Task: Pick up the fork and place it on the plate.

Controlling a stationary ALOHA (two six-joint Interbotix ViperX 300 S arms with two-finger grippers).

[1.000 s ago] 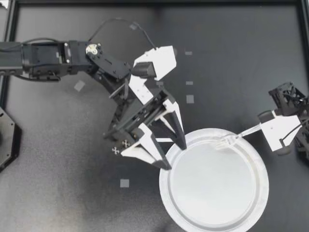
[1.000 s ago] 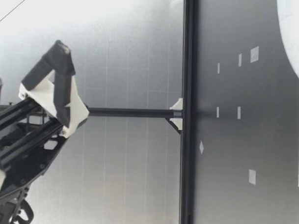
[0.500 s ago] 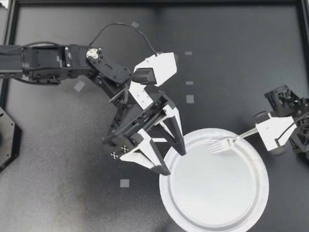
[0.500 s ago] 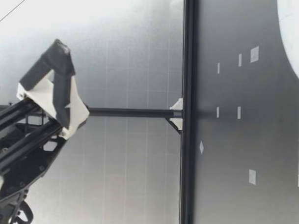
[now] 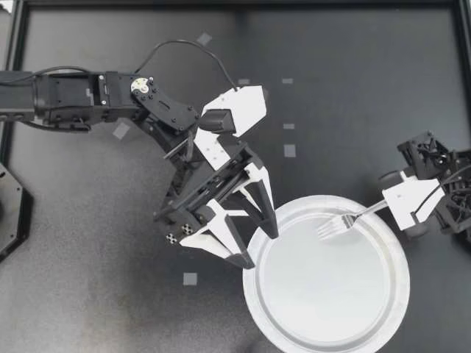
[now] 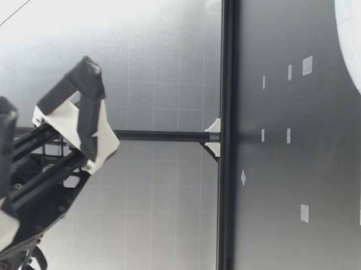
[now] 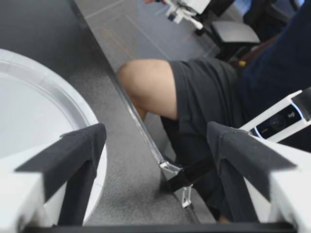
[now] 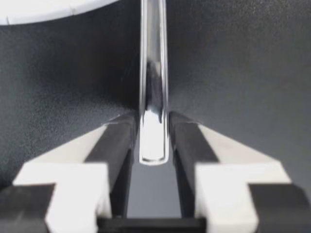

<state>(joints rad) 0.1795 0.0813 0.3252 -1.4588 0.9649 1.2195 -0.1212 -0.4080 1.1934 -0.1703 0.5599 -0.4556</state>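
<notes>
1. the left gripper (image 5: pixel 255 246) hangs at the plate's left rim with its fingers spread wide and nothing between them. in the left wrist view the same gripper (image 7: pixel 155 145) shows only open space between its dark pads. it looks parked close by but out of the way, taking no part in the carrying.
2. the plate (image 5: pixel 257 309) lies flat on the dark tabletop (image 5: pixel 88 220), right of centre and towards the near edge. its white middle is bare, which makes it a ready landing spot.
3. the fork (image 5: pixel 340 219) has its tines over the plate's upper right part, and its handle runs out across the rim. whether the tines touch the plate i cannot tell. i judge it is held level and by the tail so that it can be laid down flat.
4. the right gripper (image 5: pixel 390 204) is at the plate's right side, loosening its hold on the handle end. in the right wrist view, the gripper (image 8: pixel 152 120) has a finger on either side of the handle, and the fork (image 8: pixel 153 63) points straight ahead towards the plate (image 8: pixel 43 9).
5. counted: one fork, one plate, two grippers, one of them loaded. several small pale squares (image 5: pixel 190 279) are stuck to the tabletop.
</notes>
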